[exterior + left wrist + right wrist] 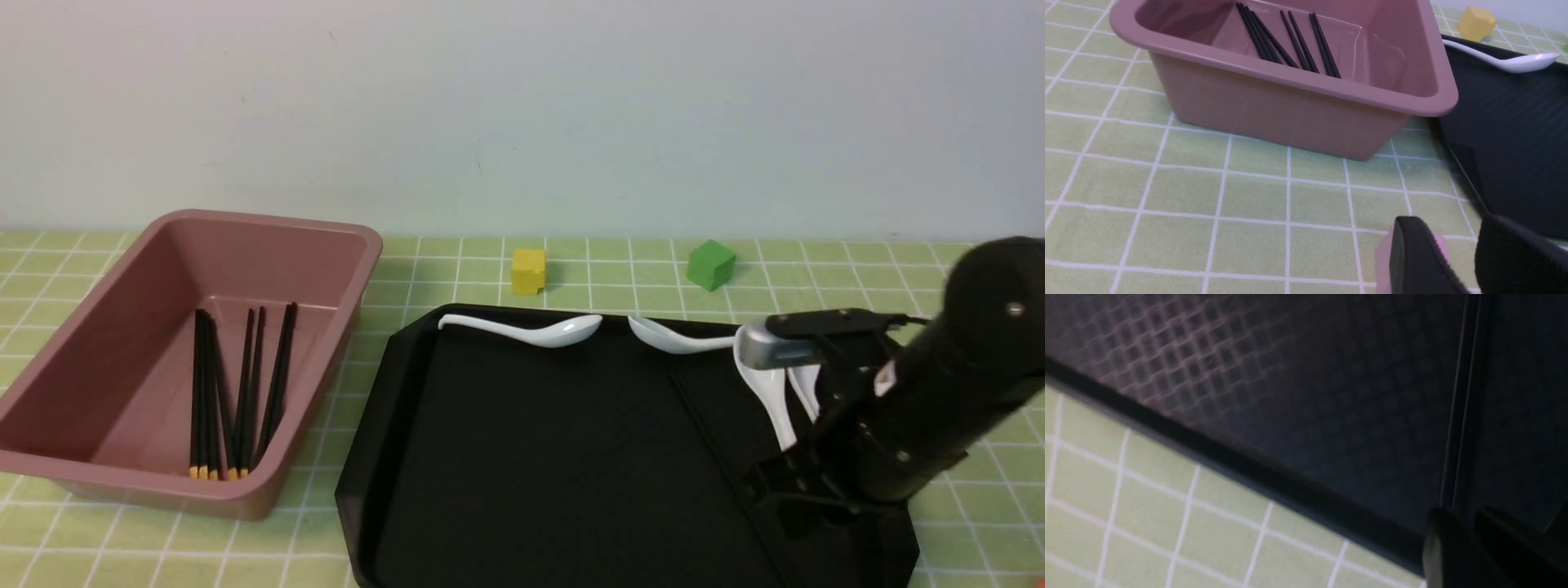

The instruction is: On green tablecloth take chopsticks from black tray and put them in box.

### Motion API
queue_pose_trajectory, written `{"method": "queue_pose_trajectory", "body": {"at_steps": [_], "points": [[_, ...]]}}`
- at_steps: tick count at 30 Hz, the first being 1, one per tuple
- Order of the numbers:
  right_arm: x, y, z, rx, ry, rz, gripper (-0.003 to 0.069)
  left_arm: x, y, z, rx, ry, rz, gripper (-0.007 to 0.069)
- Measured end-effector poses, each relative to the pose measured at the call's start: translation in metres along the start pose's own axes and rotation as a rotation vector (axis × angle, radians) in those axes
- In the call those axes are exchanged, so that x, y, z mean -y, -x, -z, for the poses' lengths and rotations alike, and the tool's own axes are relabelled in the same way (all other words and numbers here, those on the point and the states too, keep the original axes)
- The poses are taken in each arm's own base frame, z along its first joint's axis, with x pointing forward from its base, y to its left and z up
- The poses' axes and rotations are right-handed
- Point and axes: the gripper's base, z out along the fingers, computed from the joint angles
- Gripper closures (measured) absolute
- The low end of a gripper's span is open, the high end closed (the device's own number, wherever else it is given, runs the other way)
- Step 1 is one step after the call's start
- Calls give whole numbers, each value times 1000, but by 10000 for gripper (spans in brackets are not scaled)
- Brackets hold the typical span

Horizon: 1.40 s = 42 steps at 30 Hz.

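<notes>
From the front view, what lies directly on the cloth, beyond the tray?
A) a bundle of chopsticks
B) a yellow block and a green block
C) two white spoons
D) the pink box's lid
B: the yellow block and the green block both sit on the checked cloth past the far rim of the tray.

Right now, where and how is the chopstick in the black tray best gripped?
Probably mid-shaft: the chopstick lies flat in the black tray, long and very thin, with bare tray on both sides there. I'd come from above with the right gripper, fingers straddling its width; its far end sits nearer the spoons.
</notes>
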Motion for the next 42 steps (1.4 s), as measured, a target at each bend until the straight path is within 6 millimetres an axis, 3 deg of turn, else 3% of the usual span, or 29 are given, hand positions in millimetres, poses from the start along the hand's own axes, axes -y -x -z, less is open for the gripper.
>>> {"method": "queue_pose_trajectory", "body": {"at_steps": [5, 11, 14, 17, 20, 24, 28, 34, 36, 38, 39, 42], "points": [[-5, 22, -30, -38, -99, 20, 354, 0, 0, 0, 0, 0, 0, 386], [1, 23, -70, -118, -132, 16, 296, 0, 0, 0, 0, 0, 0, 386], [2, 25, -75, -131, -140, 19, 314, 0, 0, 0, 0, 0, 0, 386], [3, 25, -77, -140, -151, 24, 403, 0, 0, 0, 0, 0, 0, 386], [3, 26, -76, -141, -159, 32, 547, 0, 0, 0, 0, 0, 0, 386], [2, 25, -72, -146, -152, 23, 550, 0, 0, 0, 0, 0, 0, 386], [-4, 24, -50, -157, -126, -1, 551, 0, 0, 0, 0, 0, 0, 386], [-33, 37, 25, -22, 60, 21, 551, 0, 0, 0, 0, 0, 0, 386], [-44, 42, 37, 25, 133, 41, 551, 0, 0, 0, 0, 0, 0, 386], [-74, 56, 59, 152, 285, 123, 551, 0, 0, 0, 0, 0, 0, 386], [-74, 56, 59, 152, 285, 123, 551, 0, 0, 0, 0, 0, 0, 386], [-119, 78, 69, 258, 459, 216, 551, 0, 0, 0, 0, 0, 0, 386]]}}
